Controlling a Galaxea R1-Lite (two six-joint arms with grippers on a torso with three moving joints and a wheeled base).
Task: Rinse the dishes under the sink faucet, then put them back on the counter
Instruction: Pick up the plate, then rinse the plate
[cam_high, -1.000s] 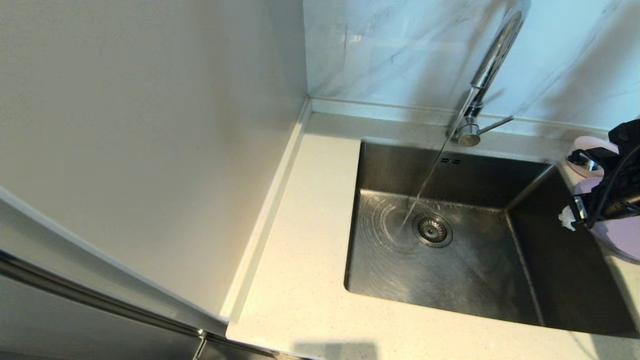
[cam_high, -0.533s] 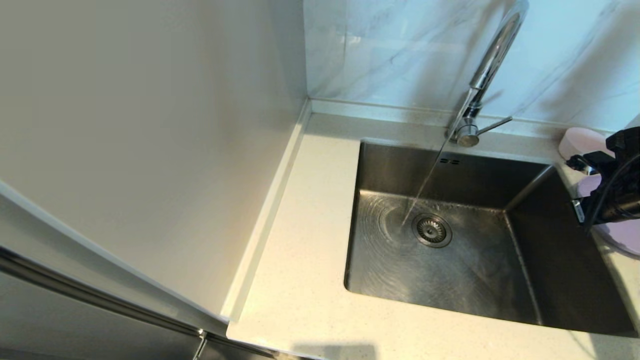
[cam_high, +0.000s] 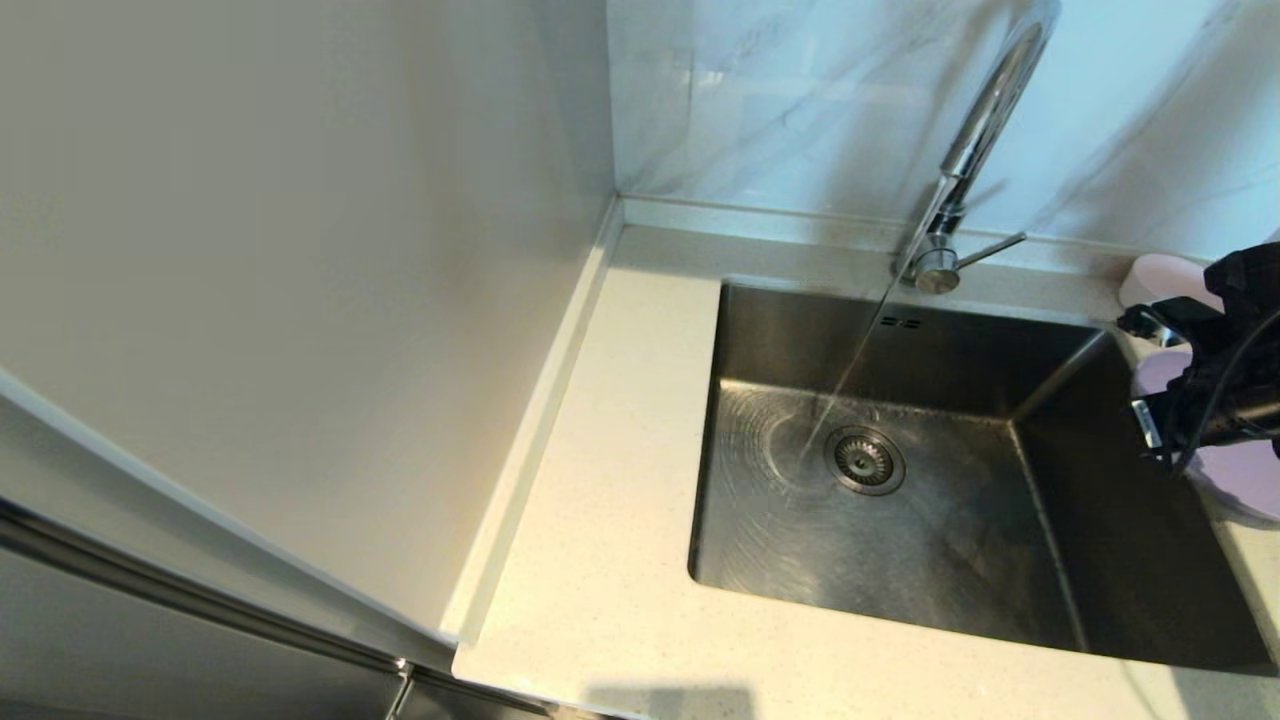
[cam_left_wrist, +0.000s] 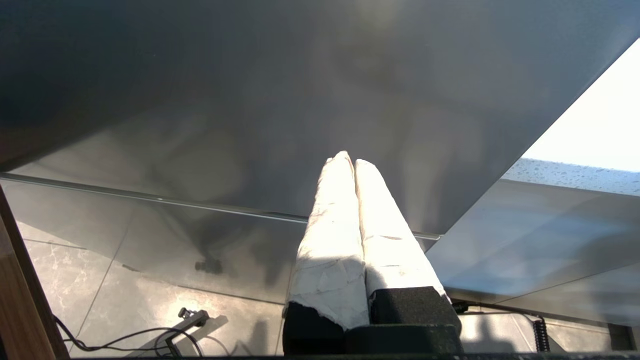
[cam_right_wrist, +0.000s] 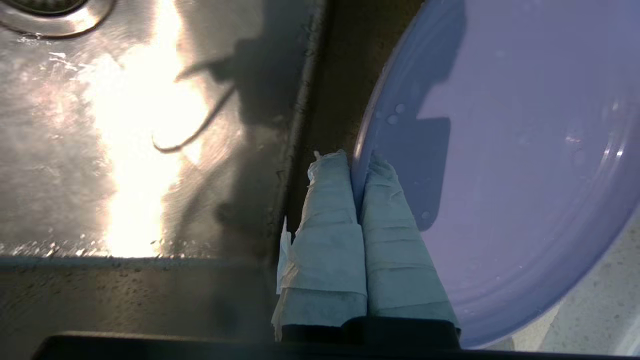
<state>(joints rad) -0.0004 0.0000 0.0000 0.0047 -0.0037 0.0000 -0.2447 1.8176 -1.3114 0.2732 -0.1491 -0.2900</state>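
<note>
Plate (cam_right_wrist: 500, 165) pinched by right claw (cam_right_wrist: 357, 165).

1. The right gripper (cam_right_wrist: 356, 160) has 2 long, tapering fingers wrapped in pale, creased tape in overlapping bands, with a loose flap of wrap along one edge.
2. Those fingers (cam_right_wrist: 325, 240) emerge from a black mount.
3. In the head view, the right gripper (cam_high: 1150, 425) is a black, blocky assembly at 3 o'clock, with a thin black cable (cam_high: 1215, 395) looping over it and small silver metal parts at its front.
4. The left gripper (cam_left_wrist: 354, 162) carries 2 white, wrinkled tape-wrapped fingers (cam_left_wrist: 330, 240), torn ragged at the base, seated in black textured foam blocks (cam_left_wrist: 405, 307).
</note>
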